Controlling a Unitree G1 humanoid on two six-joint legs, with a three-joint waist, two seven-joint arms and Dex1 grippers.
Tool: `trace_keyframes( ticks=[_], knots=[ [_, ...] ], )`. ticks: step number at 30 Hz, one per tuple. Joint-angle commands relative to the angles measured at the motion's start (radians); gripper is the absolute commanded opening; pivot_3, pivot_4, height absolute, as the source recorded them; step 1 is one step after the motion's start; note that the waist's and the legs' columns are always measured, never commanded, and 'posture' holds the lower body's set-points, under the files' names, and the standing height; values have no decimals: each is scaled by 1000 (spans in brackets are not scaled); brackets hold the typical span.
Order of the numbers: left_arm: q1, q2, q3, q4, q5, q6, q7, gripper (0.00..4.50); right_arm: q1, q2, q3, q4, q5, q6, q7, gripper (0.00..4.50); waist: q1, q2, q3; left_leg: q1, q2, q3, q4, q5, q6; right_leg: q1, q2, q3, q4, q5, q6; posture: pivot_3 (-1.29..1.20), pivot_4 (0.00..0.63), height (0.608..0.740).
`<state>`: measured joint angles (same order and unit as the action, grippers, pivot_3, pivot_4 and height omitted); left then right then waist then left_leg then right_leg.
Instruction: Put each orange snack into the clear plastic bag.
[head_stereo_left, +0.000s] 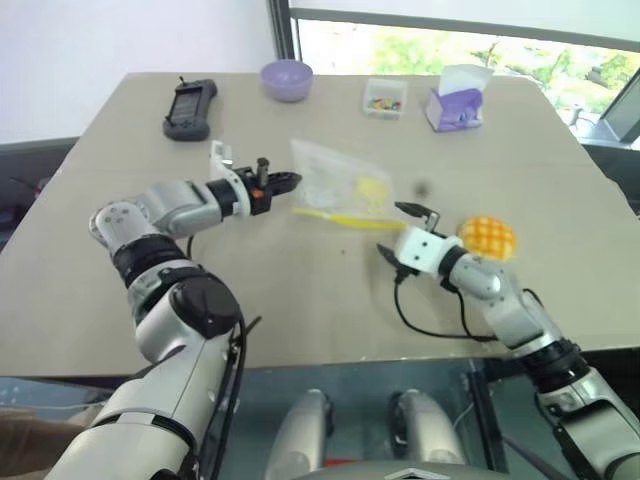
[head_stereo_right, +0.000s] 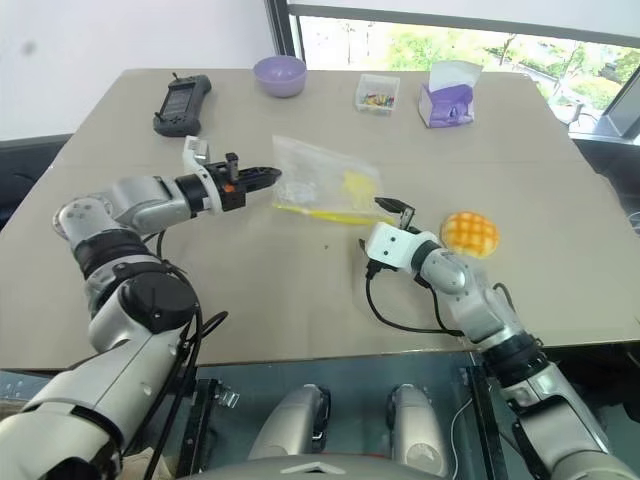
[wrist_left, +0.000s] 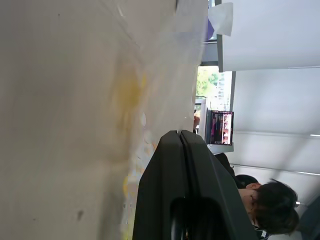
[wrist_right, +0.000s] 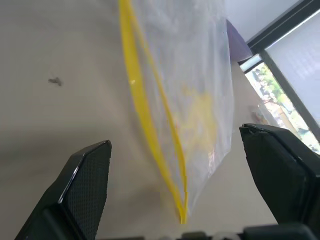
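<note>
The right gripper (head_stereo_right: 389, 228) hovers low over the tabletop (head_stereo_right: 300, 290) with its two black fingers (wrist_right: 85, 185) spread wide and nothing gripped between them; the yellow-striped lower edge of the clear plastic bag (head_stereo_right: 325, 180) reaches in between its fingertips. The orange snack (head_stereo_right: 470, 233), a round bun with a criss-cross top, rests on the tabletop just beside this gripper's wrist, on its outer side and apart from the bag. The left gripper (head_stereo_right: 262, 177) is pinched together on the bag's near corner, holding that side lifted off the tabletop so the bag hangs between the two grippers. Well beyond both grippers, along the far edge of the tabletop, stand a black handheld device (head_stereo_right: 180, 104), a purple bowl (head_stereo_right: 280, 75), a small clear box (head_stereo_right: 377, 93) and a purple-and-white tissue pack (head_stereo_right: 448, 95).
</note>
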<state>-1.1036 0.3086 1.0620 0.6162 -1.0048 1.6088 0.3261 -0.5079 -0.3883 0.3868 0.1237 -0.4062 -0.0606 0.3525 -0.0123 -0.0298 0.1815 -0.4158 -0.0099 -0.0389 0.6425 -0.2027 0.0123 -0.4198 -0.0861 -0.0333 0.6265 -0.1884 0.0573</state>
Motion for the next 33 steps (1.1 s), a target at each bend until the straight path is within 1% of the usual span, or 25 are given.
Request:
trace_keyframes(
  ticks=[1,4,5,7,8,9,10,11,14,15,17,18,21,22,23,24,25,26,27,29,30,32,33],
  knots=[
    [-28,-7,35,-70,-105,6,93,54,-64,48,-3,91,-35,-33,-76,4500,-2,0,0,0,0,0,0,0,0,0,0,0,0,1,-2,0,150,740],
    [-13,-35,60,-108,-155,6,165,54,-100,91,21,184,-56,-50,-89,4500,-2,0,0,1,0,0,-2,0,-1,0,0,1,0,2,-3,0,150,740],
    [-12,-45,70,-120,-170,6,188,15,-108,95,35,213,-72,-61,-89,4244,-2,0,0,1,0,1,-2,0,-1,0,0,1,0,2,-3,0,150,740],
    [-17,-61,91,-138,-199,6,235,0,-115,100,53,239,-91,-81,-83,3489,-1,0,0,0,-1,1,-2,0,-1,0,0,1,-1,2,-3,0,150,740],
    [-21,-68,99,-144,-210,6,253,0,-116,102,55,242,-93,-84,-82,3005,-1,0,0,0,-1,1,-2,0,-1,0,0,1,-1,2,-3,0,150,740],
    [-23,-74,104,-152,-224,6,271,0,-115,102,55,240,-97,-82,-79,2632,-1,0,0,1,-1,1,-2,0,-1,0,0,1,-1,2,-3,0,150,740],
    [-25,-80,108,-156,-234,6,286,0,-117,101,56,251,-109,-82,-90,2019,-1,0,0,0,-1,1,-2,0,-1,0,0,1,-1,2,-3,0,150,740],
    [-26,-85,111,-161,-245,5,299,0,-120,103,52,264,-117,-77,-105,1792,-1,0,0,1,-1,1,-2,0,-1,0,0,1,-1,2,-3,0,150,740],
    [-21,-91,106,-167,-285,-7,336,0,-137,112,39,301,-125,-67,-140,348,-2,0,0,1,-1,1,-2,0,-1,0,0,1,0,2,-3,0,150,740],
    [-18,-91,102,-169,-298,-10,344,0,-143,114,36,311,-126,-66,-148,70,-2,0,0,1,-1,1,-2,1,-1,0,0,1,0,2,-3,0,150,740],
    [-5,-88,83,-178,-319,-15,350,0,-152,116,29,322,-124,-69,-160,70,-4,0,0,2,-1,2,-2,1,-1,0,0,3,0,2,-3,0,150,740],
    [12,-77,49,-195,-327,-7,322,0,-156,116,22,320,-119,-69,-163,70,-4,-1,0,2,-1,2,-2,1,-1,0,0,3,0,2,-3,0,150,740],
    [89,-27,-81,-266,-313,6,241,0,-165,118,-9,304,-89,-59,-154,70,-6,0,0,2,-1,2,-3,1,-1,0,0,3,0,2,-3,0,150,740],
    [123,0,-136,-287,-307,6,205,0,-171,119,-17,300,-82,-56,-150,70,-6,0,0,2,-1,2,-3,1,-1,0,1,3,0,2,-3,0,150,740],
    [167,47,-221,-341,-276,6,141,0,-179,124,-26,294,-66,-52,-137,70,-8,0,0,2,-1,2,-3,1,-1,0,1,3,0,2,-3,0,150,740],
    [202,87,-289,-393,-249,5,75,554,-187,130,-35,289,-50,-45,-126,0,-9,0,0,2,-1,3,-3,1,-1,0,1,4,0,2,-3,0,150,740],
    [231,124,-353,-446,-226,-3,11,718,-194,136,-43,285,-36,-37,-119,0,-10,-2,1,3,-1,4,-4,1,-1,-1,0,5,0,2,-3,0,150,740],
    [285,200,-481,-545,-166,-68,-108,1211,-200,140,-45,280,-27,-33,-105,0,-15,-1,1,2,-2,5,-4,1,-1,-1,0,6,-1,2,-3,0,150,740],
    [353,303,-635,-659,-77,-182,-271,1482,-205,147,-47,273,-15,-29,-89,0,-23,-3,1,2,-2,4,-5,1,-1,-2,0,6,-1,2,-3,0,150,740],
    [462,460,-847,-819,84,-411,-547,1482,-211,160,-55,256,13,-13,-60,0,-29,-2,2,1,-2,5,-7,1,-1,-4,0,7,-1,2,-4,0,150,740],
    [503,525,-922,-870,173,-539,-653,1482,-214,164,-56,249,22,-6,-46,0,-26,-2,2,1,-2,5,-9,1,-1,-6,0,10,0,2,-4,0,150,740],
    [572,617,-1030,-948,336,-765,-797,1482,-219,167,-56,229,35,4,-14,0,-20,-1,2,0,-2,7,-11,0,-1,-8,0,10,-1,2,-4,0,150,740],
    [591,635,-1057,-961,388,-836,-834,1482,-220,169,-57,222,40,8,-3,0,-19,-1,2,0,-2,7,-11,0,-1,-8,0,10,-1,2,-4,0,150,740]
  ],
)
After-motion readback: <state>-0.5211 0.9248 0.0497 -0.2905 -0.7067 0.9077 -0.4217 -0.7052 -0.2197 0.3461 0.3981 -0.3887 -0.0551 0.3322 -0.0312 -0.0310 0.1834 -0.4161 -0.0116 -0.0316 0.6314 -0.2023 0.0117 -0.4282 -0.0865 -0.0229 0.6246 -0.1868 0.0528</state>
